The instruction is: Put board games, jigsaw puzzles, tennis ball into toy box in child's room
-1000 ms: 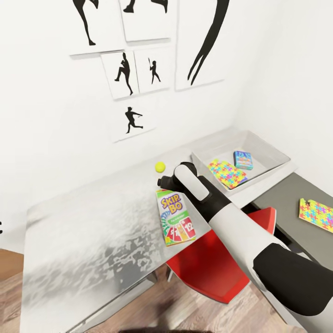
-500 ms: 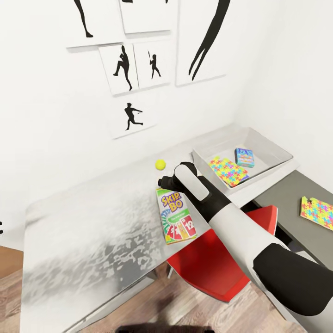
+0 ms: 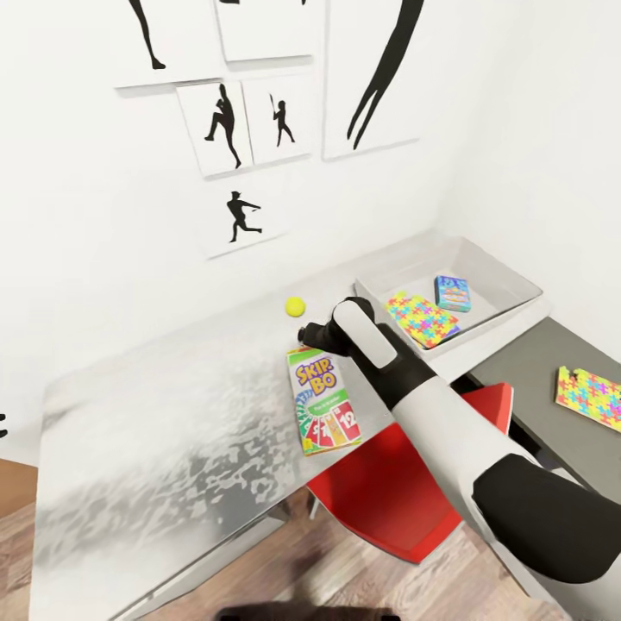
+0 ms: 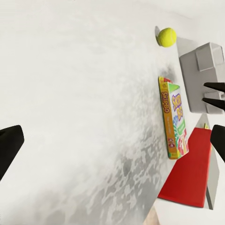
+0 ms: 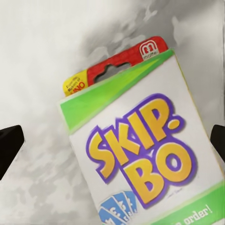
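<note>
Two board games are counted: a "SKIP-BO" box (image 3: 322,401) lying flat on the bench (image 3: 155,431), with "UNO" read on its red header, and a small blue box (image 3: 452,293) inside the toy box (image 3: 509,280). Two jigsaw puzzles are seen, one (image 3: 422,318) in the toy box, one (image 3: 590,397) on the lower dark section. One tennis ball (image 3: 296,305) is found near the wall. The right claw (image 3: 312,335) is held wide apart just over the Skip-Bo's top edge, nothing gripped; the left claw's (image 4: 112,143) tips are likewise spread, empty.

Glossy printed card Skip-Bo box (image 3: 323,401) on mottled, matt pale table (image 3: 147,431).
</note>
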`<state>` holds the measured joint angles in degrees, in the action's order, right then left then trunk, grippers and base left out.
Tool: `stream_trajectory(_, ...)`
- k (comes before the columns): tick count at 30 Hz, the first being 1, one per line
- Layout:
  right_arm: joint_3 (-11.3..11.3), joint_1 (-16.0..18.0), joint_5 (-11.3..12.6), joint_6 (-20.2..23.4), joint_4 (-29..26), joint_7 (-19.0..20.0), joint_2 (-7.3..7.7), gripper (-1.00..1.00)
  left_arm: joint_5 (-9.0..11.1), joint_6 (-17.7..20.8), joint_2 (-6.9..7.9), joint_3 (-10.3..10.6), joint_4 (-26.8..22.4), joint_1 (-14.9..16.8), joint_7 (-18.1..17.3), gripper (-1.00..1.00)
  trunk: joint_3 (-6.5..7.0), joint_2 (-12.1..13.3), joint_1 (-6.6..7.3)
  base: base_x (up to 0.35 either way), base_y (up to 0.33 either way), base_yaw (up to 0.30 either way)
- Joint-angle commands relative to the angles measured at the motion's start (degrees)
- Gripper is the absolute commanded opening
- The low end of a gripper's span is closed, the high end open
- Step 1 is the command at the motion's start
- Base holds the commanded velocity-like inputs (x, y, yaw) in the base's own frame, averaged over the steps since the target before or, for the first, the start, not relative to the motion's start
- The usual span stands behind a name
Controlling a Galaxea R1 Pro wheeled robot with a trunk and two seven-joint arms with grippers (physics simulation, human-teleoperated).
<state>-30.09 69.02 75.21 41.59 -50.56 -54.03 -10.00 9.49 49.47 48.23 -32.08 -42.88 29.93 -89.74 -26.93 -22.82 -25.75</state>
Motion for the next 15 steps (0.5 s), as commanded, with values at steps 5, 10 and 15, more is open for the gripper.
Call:
stream_trajectory(5, 2.4, 0.1, 0.4, 0.3, -0.3, -0.6, 0.0, 1.0, 0.0, 0.6, 0.2, 0.0, 0.1, 0.0, -0.3, 1.0, -0.09, -0.1, -0.03, 0.0, -0.008, 0.0)
stream_trajectory(10, 3.0, 0.1, 0.3, 0.4, -0.4, -0.8, 0.0, 1.0, 0.0, 0.6, 0.27, 0.0, 0.0, 0.0, -0.3, 1.0, -0.09, -0.1, -0.03, 0.0, 0.161, -0.145)
stream_trajectory(15, 3.1, 0.1, 0.2, 0.5, -0.3, -0.9, 0.0, 1.0, 0.0, 0.6, 0.34, -0.1, 0.1, 0.0, -0.3, 1.0, -0.09, -0.1, -0.03, 0.0, 0.075, -0.168)
